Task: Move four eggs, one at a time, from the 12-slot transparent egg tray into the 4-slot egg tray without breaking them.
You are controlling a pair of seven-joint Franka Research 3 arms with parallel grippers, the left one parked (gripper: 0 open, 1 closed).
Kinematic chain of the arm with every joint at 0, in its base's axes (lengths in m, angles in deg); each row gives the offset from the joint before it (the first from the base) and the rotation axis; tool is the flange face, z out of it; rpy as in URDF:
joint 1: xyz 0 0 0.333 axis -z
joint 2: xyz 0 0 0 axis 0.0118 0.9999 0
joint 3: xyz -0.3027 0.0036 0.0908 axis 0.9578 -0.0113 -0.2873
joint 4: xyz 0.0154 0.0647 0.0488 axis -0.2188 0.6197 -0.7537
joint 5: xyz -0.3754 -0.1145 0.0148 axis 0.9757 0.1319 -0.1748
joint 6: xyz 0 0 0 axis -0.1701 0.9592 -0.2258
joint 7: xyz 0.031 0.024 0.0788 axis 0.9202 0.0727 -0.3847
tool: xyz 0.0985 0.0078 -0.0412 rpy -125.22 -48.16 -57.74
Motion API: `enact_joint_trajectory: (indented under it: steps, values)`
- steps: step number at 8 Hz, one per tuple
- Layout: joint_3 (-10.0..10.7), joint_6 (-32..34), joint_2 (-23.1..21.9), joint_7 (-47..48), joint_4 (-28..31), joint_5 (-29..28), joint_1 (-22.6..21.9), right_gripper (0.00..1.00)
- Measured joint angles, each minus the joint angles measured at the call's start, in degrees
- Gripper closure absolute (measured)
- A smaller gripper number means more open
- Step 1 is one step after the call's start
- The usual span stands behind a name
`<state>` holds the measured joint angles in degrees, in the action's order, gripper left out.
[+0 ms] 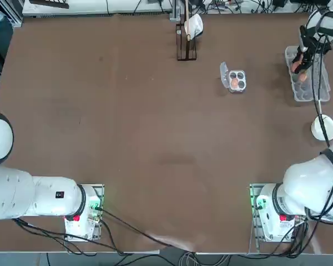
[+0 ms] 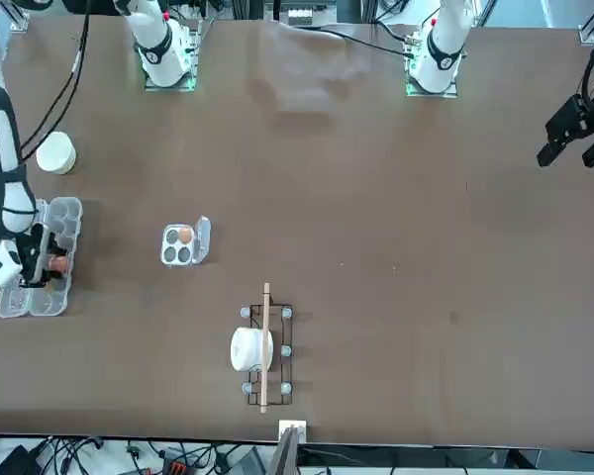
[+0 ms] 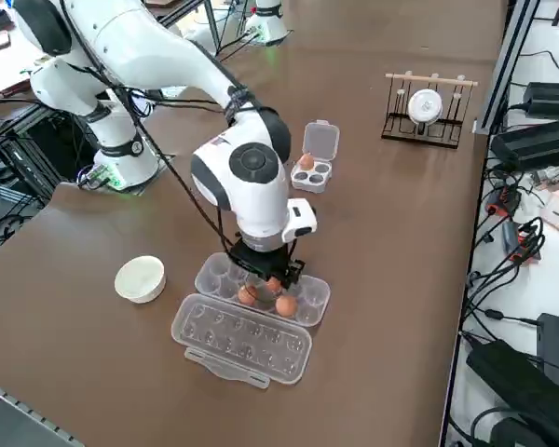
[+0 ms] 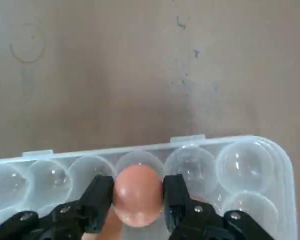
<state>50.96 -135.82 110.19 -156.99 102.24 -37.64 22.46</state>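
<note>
The 12-slot transparent egg tray (image 3: pixel 214 273) lies open at the table's right edge, its lid (image 3: pixel 242 340) folded flat beside it. My right gripper (image 4: pixel 138 196) reaches down into it and is shut on an orange-brown egg (image 4: pixel 137 192), with one black finger (image 4: pixel 101 196) on each side. The egg sits at the level of its cup. Two more eggs (image 3: pixel 247 296) (image 3: pixel 285 305) rest in cups next to the gripper (image 3: pixel 265 279). The 4-slot egg tray (image 1: pixel 243 73) stands further in on the table with its lid flap up and holds one egg (image 1: pixel 235 82).
A white round bowl (image 1: pixel 323 128) sits near the long tray (image 1: pixel 305 91), on the side towards the arm's base. A dark wire rack (image 1: pixel 186 49) holding a white roll and a wooden rod stands at the far edge of the table.
</note>
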Motion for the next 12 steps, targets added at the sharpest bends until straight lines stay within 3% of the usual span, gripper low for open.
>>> enact_joint_trajectory:
  steps: [3, 5, 7, 12]
  values:
    - [-0.5, 9.2, -6.8, 9.6, -0.4, 0.1, -1.7, 0.42]
    - [-0.7, 13.9, -11.2, 20.7, -0.2, 0.2, -5.5, 0.42]
    - [-1.1, 14.7, -13.9, 35.0, 1.9, 0.2, -10.2, 0.42]
    - [-1.5, 12.5, -14.4, 70.1, 6.5, 0.3, -22.4, 0.42]
